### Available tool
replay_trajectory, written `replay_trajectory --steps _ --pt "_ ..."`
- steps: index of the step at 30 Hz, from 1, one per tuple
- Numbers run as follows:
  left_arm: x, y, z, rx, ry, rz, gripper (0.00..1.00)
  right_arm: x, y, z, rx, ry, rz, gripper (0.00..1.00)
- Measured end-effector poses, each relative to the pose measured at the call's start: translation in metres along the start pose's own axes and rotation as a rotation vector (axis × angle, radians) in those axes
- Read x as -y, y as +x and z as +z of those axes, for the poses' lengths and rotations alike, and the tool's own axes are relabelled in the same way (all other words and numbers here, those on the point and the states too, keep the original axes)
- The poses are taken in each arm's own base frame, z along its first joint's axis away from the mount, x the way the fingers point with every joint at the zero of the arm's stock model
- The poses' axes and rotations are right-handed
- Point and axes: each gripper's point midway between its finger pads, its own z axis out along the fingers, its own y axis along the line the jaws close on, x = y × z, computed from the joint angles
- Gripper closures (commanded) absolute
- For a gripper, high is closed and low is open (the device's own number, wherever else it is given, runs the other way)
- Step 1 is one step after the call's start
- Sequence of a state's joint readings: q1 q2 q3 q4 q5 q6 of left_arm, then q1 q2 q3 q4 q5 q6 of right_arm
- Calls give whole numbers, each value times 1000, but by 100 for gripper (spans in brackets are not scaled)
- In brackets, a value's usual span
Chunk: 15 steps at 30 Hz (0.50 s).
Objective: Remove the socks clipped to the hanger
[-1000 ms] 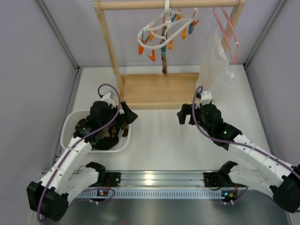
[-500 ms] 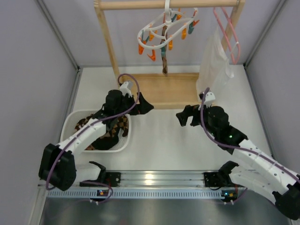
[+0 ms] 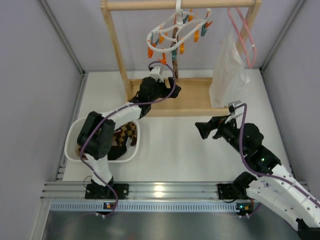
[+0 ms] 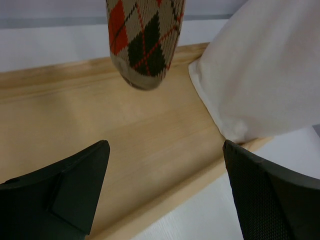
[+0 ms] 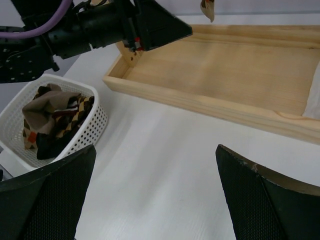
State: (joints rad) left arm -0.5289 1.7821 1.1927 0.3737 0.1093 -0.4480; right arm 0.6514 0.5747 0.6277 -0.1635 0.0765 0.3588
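- The white basket [image 3: 71,134] at the far left holds a heap of argyle socks [image 3: 125,136], already off the clips and piled where they are out of the way
- The left gripper [image 4: 162,190] is spread wide with nothing in it. It sits low over the wooden tray [image 4: 75,125] and faces the toe of the hanging sock [image 4: 145,40], probably so its fingers can close around it
- That sock drops straight down from a clip on the hanger [image 3: 175,31], which hooks over the rack's top bar
- The white garment [image 3: 227,70] on the pink hanger [image 3: 242,35] hangs just to the right and is no part of the job
- The right gripper [image 3: 204,129] is also wide open and empty, well apart from the rack, seemingly to leave the left arm room
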Motion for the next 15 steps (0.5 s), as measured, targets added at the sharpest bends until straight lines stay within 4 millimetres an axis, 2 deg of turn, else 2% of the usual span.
replay_trajectory --steps 2,7,11,15 --pt "-6 -4 27 32 -3 31 2 2 4 1 -9 3 -8 0" --pt "-23 -7 77 87 -31 106 2 9 26 5 -63 15 -28 1" --pt "-41 -18 107 154 -100 166 2 11 41 9 -111 13 -41 1" --pt "-55 -29 123 214 -162 220 8 13 51 11 -140 7 -50 1"
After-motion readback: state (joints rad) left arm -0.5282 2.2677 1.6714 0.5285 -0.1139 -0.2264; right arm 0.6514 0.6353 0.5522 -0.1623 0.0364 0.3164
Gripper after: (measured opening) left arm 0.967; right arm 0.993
